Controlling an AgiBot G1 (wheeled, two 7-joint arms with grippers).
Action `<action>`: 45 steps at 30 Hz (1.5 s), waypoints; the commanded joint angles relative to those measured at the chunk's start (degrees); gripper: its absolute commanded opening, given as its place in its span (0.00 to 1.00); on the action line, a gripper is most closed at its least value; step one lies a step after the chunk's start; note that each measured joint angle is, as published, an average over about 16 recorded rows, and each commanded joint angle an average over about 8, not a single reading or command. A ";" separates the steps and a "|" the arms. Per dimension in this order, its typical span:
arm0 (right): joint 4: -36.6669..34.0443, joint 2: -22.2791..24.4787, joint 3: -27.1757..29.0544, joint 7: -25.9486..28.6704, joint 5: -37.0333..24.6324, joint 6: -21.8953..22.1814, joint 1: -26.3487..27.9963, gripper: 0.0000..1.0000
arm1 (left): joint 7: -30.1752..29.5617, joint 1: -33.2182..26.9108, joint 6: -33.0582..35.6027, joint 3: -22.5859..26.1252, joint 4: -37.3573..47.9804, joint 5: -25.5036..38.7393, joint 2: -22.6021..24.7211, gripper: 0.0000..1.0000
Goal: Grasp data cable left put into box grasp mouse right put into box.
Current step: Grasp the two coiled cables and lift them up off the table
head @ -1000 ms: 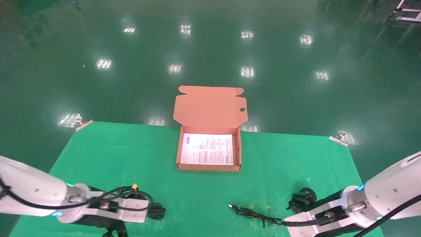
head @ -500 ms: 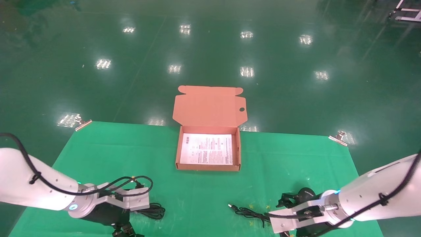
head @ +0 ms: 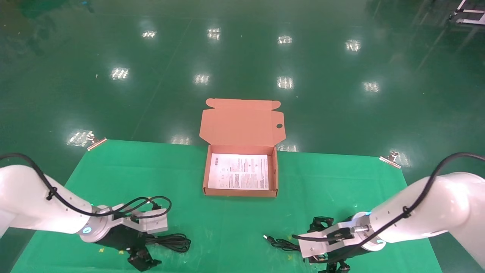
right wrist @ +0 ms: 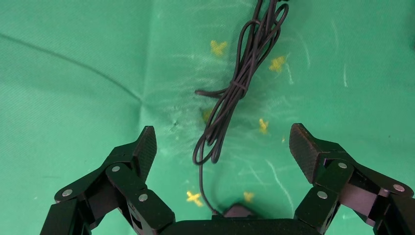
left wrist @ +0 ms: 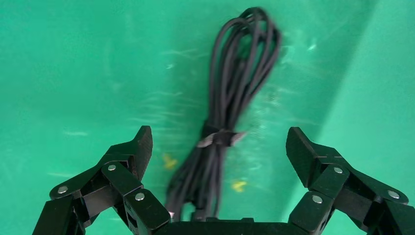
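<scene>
The data cable (head: pixel 172 241) is a black tied coil on the green cloth at the near left. It also shows in the left wrist view (left wrist: pixel 235 93). My left gripper (head: pixel 147 245) (left wrist: pixel 221 144) is open, low over the cable's near end, one jaw on each side. Only the front edge of the mouse (right wrist: pixel 237 210) shows, under my right wrist. Its bundled cord (right wrist: pixel 244 83) (head: pixel 282 243) runs out ahead. My right gripper (head: pixel 326 242) (right wrist: pixel 223 141) is open, astride the mouse. The box (head: pixel 240 193) stands open at the middle, with a white sheet (head: pixel 238 176) inside.
The box lid (head: pixel 242 121) stands up behind the box, beyond the table's far edge. Metal clips (head: pixel 96 143) (head: pixel 390 159) hold the green cloth (head: pixel 151 178) at the far corners. Yellow marks dot the cloth near both grippers.
Both arms have swung in and come down: the left gripper now straddles the data cable, and the right gripper now covers the mouse, which showed before. The box has not moved.
</scene>
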 commanded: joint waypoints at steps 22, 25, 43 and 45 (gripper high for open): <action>-6.92 -3.72 -0.40 -2.96 -0.35 1.77 0.17 0.00 | 5.06 -0.49 -3.19 0.50 3.42 1.05 1.16 0.00; -6.74 -3.62 -0.37 -2.93 -0.30 1.71 0.17 0.00 | 5.02 -0.48 -3.11 0.50 3.29 1.05 1.12 0.00; -6.20 -3.31 -0.27 -2.85 -0.11 1.47 0.16 0.00 | 4.93 -0.42 -2.85 0.54 2.86 1.05 1.03 0.00; -6.18 -3.30 -0.27 -2.84 -0.10 1.46 0.16 0.00 | 4.92 -0.41 -2.84 0.54 2.84 1.05 1.02 0.00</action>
